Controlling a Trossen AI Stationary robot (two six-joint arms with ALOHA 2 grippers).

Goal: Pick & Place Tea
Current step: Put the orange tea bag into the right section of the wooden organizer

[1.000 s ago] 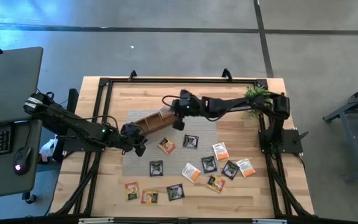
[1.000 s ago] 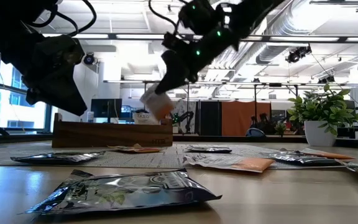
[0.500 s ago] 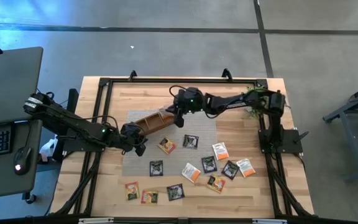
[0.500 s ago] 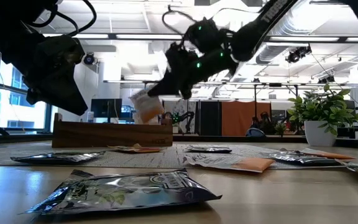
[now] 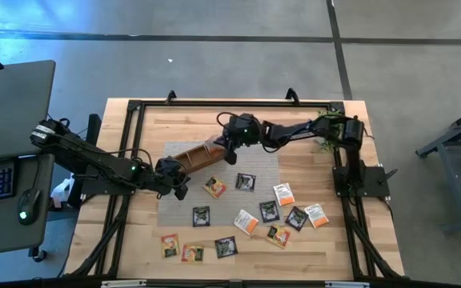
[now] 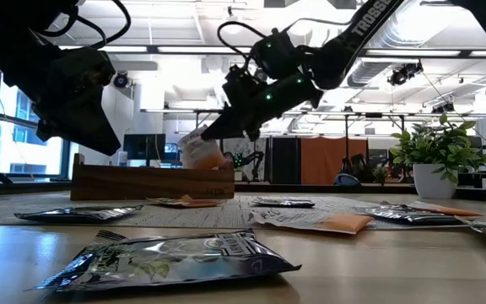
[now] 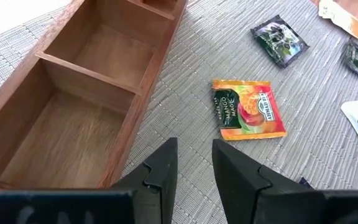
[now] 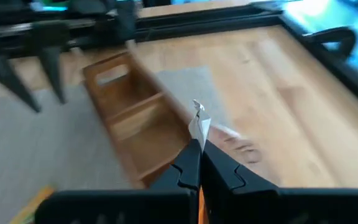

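My right gripper (image 5: 229,146) is shut on a white-and-orange tea sachet (image 6: 199,152) and hangs over the right end of the long wooden tray (image 5: 194,156). In the right wrist view the sachet (image 8: 197,124) shows edge-on past the fingertips. Beside the tray's near-left end, my left gripper (image 7: 194,163) stands open just over the grey mat (image 5: 258,170), with nothing between its fingers. A yellow-red sachet (image 7: 247,109) lies flat on the mat ahead of it. Several more tea sachets (image 5: 269,211) lie flat on the mat and the table. My right gripper pinches the sachet between its two fingers by one edge (image 8: 198,138). The rest sticks out beyond the fingertips. The fingers slant down from the table's right toward the tray. The sachet hangs tilted just above the tray's top edge, clear of it.
A small potted plant (image 5: 330,122) stands at the far right corner, by the right arm's base. Dark sachets (image 6: 167,262) lie close to the near edge. The tray's compartments (image 7: 98,53) by my left gripper hold nothing. A black frame (image 5: 214,104) rims the table.
My right gripper has sunk and gone a little toward the table's left, tipping up toward level. The sachet has come down with it, from well above the tray's right end to just above its top edge. My left gripper has kept still.
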